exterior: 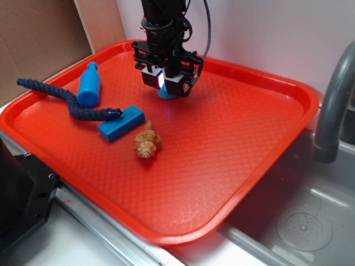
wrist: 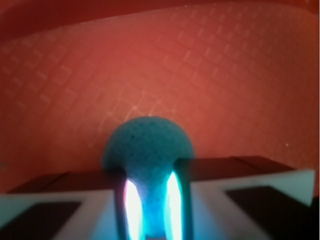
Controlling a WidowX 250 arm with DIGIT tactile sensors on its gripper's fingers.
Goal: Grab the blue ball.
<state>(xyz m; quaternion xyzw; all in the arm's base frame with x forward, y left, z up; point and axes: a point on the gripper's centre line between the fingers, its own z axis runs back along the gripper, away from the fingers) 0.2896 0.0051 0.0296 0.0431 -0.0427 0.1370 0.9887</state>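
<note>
The blue ball [wrist: 148,145] is a small teal sphere squeezed between my two fingers in the wrist view; its lower part is pinched narrow between the lit pads. From the exterior view only a sliver of the blue ball [exterior: 167,95] shows under the gripper [exterior: 168,88], which is shut on it low over the back middle of the red tray [exterior: 238,138]. Whether the ball still touches the tray I cannot tell.
On the tray's left lie a blue plastic bottle [exterior: 89,84], a dark blue snake-like rope [exterior: 66,100], a flat blue block [exterior: 121,123] and a tan seashell [exterior: 147,141]. A grey faucet [exterior: 333,100] and sink [exterior: 299,221] are to the right.
</note>
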